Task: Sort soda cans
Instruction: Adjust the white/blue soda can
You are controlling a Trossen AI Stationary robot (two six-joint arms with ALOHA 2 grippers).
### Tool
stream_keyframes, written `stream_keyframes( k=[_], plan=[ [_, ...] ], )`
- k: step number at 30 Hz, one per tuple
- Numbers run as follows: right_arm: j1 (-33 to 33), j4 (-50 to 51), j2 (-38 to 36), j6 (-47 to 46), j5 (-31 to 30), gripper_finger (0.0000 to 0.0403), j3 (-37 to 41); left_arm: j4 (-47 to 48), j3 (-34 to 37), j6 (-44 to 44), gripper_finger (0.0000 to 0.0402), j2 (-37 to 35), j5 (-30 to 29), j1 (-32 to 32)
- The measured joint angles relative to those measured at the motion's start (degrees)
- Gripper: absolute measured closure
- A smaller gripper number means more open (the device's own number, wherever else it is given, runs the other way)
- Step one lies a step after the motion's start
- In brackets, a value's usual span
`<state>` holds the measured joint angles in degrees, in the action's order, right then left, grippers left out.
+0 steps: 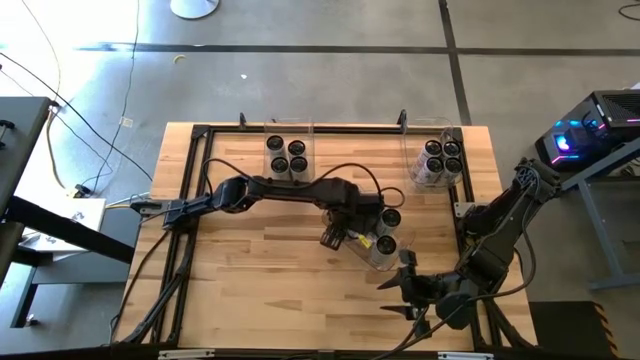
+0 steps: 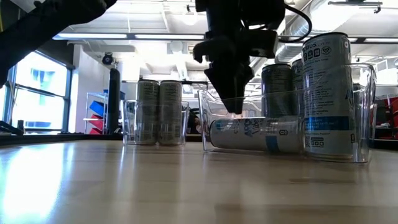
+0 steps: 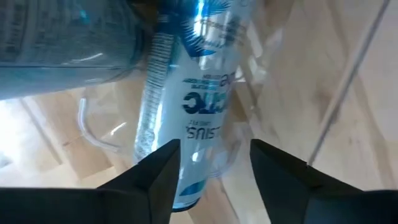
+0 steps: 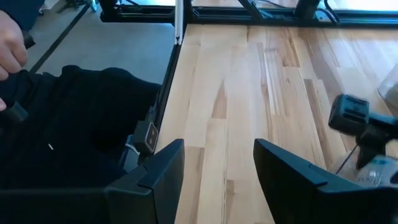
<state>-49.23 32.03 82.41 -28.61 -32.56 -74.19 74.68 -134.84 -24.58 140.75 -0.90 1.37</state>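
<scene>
A clear bin (image 2: 364,112) stands at the table's middle right. Inside it, one soda can (image 2: 249,134) with a blue label lies on its side, beside an upright can (image 2: 326,93). My left gripper (image 2: 235,107) points straight down just above the lying can (image 3: 199,74). It is open, its fingers apart from the can. My right gripper (image 1: 405,290) waits open over bare table near the front right (image 4: 217,149). More cans stand upright in a far left bin (image 1: 288,155) and a far right bin (image 1: 440,160).
Black frame rails (image 1: 200,135) run along the table's edges. Cables (image 1: 350,170) trail over the left arm. Bare wood lies in the table's near left part (image 1: 260,290). A person's hand (image 4: 9,43) shows beyond the table's edge in the right wrist view.
</scene>
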Motion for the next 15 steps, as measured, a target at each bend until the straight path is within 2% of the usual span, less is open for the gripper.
stream_keyframes(
  k=[4,9,13,15],
  plan=[
    [0.0,2.7,0.0,-5.0,0.0,0.0214,0.0,1.0,0.0,1.5,0.0203,-1.0,2.0,-0.3],
    [0.0,8.7,0.3,-11.8,-0.5,0.0214,0.0,0.3,-0.2,3.0,0.0211,-4.9,4.4,-0.3],
    [0.0,9.5,2.0,-13.4,-1.8,0.0214,0.0,-1.6,0.3,4.9,0.0226,-8.0,18.7,-1.1],
    [0.0,9.4,3.2,-13.1,-2.2,0.0214,0.0,-2.0,1.6,5.5,0.0235,-10.4,21.7,-1.3]
  ],
)
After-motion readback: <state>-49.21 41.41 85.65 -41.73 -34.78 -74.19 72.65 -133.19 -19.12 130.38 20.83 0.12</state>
